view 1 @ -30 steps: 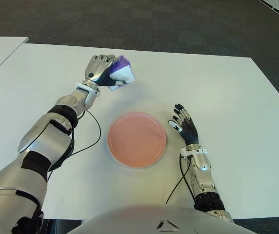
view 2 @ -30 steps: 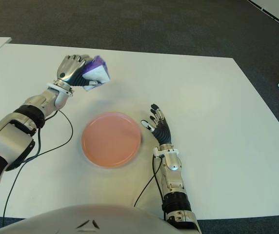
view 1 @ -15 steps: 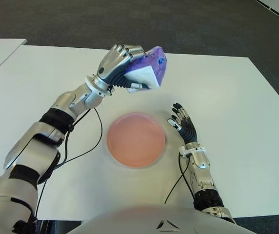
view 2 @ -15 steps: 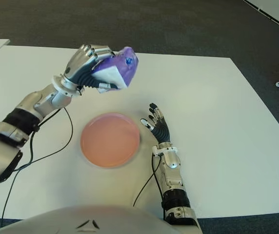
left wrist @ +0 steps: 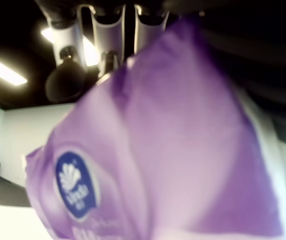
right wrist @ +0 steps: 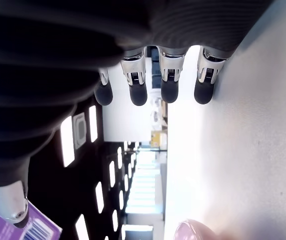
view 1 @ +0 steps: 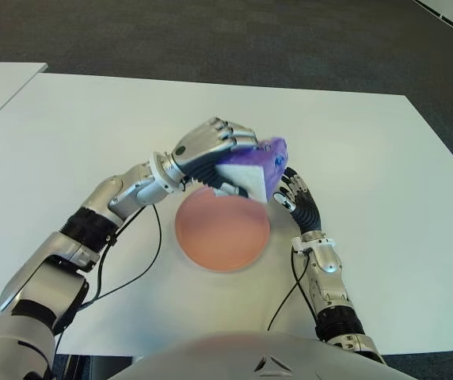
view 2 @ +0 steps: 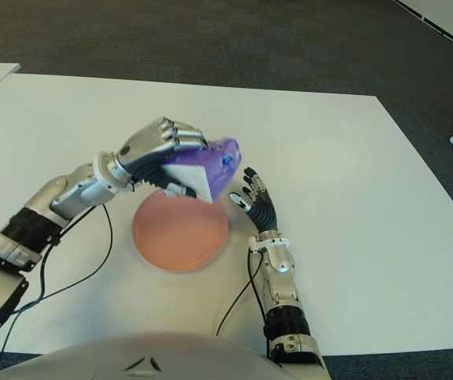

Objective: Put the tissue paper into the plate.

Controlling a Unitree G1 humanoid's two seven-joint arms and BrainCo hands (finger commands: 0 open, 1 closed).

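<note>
— Metal-grey fingers [view 1: 225, 134] of my left hand [view 1: 211, 150] are curled tight around the soft purple-and-white plastic pack of tissue paper [view 1: 256, 168]. What do you read on it?

— Glossy, crinkled purple wrap with a round blue logo in the left wrist view [left wrist: 75, 185], and a white end face toward my head. Where does the pack sit?

— Held in the air, above the far right edge of the round, smooth salmon-pink plate [view 1: 220, 233]. From the eye views I cannot tell whether it touches the rim.

— And your other hand?

— My right hand [view 1: 300, 204] shows just right of the plate, its ribbed black fingers [right wrist: 169, 90] straight and spread, gripping nothing. The pack's purple end shows close by its fingertips.

— Surface?

— Flat matte white table [view 1: 385, 166], with a thin black cable [view 1: 151, 245] looping from my left forearm, left of the plate. Dark grey carpet floor [view 1: 211, 32] lies beyond the far edge.
</note>
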